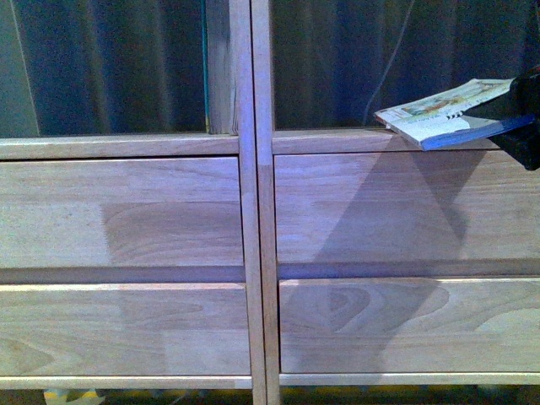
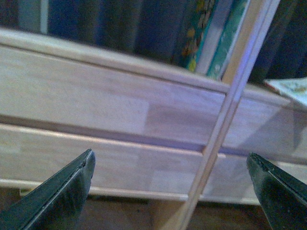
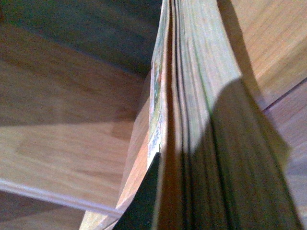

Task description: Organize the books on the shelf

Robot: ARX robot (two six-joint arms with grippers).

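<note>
right hand (image 1: 516, 116) pinches books (image 1: 443, 111); left hand (image 2: 170, 160), only in wrist view, gapes empty

One light-wood shelf (image 1: 253, 211) shows four drawer fronts (image 1: 118, 211), two in each of its two columns. One stack of books (image 1: 447, 114) is in view, with several thin volumes pressed too tightly to count. The left gripper (image 2: 170, 165) shows two dark fingers (image 2: 62, 196).

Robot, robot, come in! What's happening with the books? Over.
Left hand open, holding nothing. Right hand shut on books, roughly level at the shelf ledge, right column. No obstacle in view.
</note>
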